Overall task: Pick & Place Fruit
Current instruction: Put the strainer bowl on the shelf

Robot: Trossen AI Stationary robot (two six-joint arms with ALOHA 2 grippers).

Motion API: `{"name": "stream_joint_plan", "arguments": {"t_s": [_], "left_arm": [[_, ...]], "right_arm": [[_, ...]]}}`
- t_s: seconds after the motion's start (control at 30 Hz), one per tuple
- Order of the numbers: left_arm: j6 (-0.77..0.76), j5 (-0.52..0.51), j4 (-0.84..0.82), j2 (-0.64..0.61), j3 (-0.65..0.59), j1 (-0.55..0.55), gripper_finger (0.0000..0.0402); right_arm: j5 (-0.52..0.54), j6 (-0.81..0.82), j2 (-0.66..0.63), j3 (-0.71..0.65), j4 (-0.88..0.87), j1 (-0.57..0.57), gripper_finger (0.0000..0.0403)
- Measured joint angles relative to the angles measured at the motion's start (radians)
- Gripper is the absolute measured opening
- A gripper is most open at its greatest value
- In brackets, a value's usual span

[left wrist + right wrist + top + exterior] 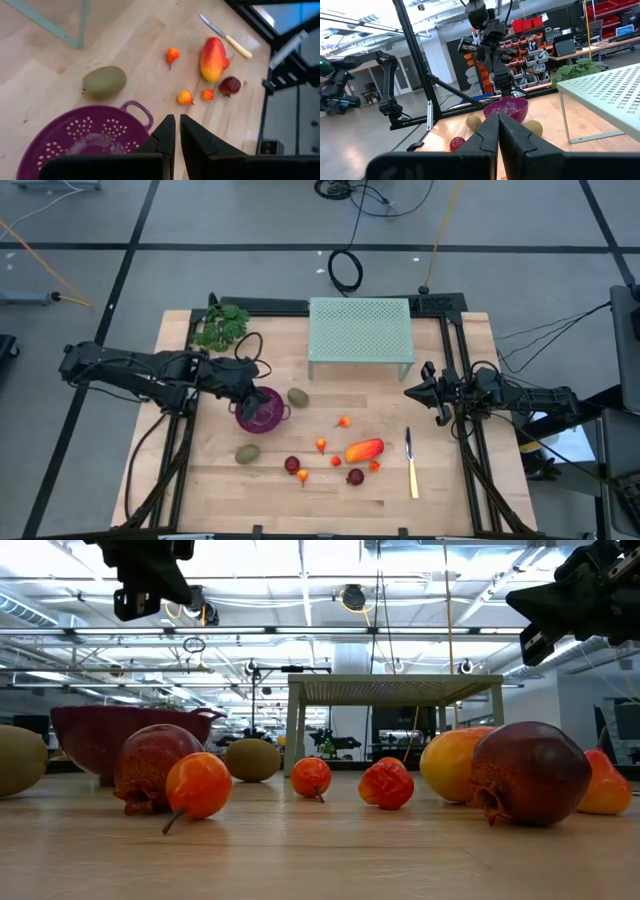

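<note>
Nearest the front edge of the surface (200, 490), the fruit (364, 450) lay scattered, none in the purple colander (258, 410) yet; above it the left gripper (255, 385) hovered closed and empty, seemingly lining up a pick; the right gripper (412, 391), also pinched empty, waited at the far side.

The left gripper (177, 131) is hanging over the wooden table (125, 45) with its fingers (165, 137) nearly touching, only a thin gap showing between them, right beside the handle of the purple colander (80, 137). A kiwi (104, 81) is lying just beyond the colander's rim. Farther from the colander, a mango (212, 58) is resting among small orange fruits (172, 54), with a dark red ball (230, 86) next to it. A knife (225, 36) is lying beyond the mango.
</note>
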Motion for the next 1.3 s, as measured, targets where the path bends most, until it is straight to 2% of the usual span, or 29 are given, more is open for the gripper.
{"name": "stream_joint_plan", "arguments": {"t_s": [0.1,0.5,0.7,1.1,1.3], "left_arm": [[-0.013,-0.028,-0.002,0.000,0.000,0.000,0.0027],[0.013,-0.027,-0.007,0.000,0.000,0.000,0.0027],[0.017,0.025,-0.005,0.000,0.000,0.000,0.0027],[0.059,0.019,-0.005,0.000,0.000,0.000,0.0027],[0.015,-0.069,-0.005,0.000,0.000,0.000,0.0027]], "right_arm": [[0.000,0.000,0.000,0.000,0.000,0.000,0.0004],[0.000,0.000,0.000,0.000,0.000,0.000,0.0004],[0.000,0.000,0.000,0.000,0.000,0.000,0.0004],[0.000,0.000,0.000,0.000,0.000,0.000,0.0004],[0.000,0.000,0.000,0.000,0.000,0.000,0.0004]]}}
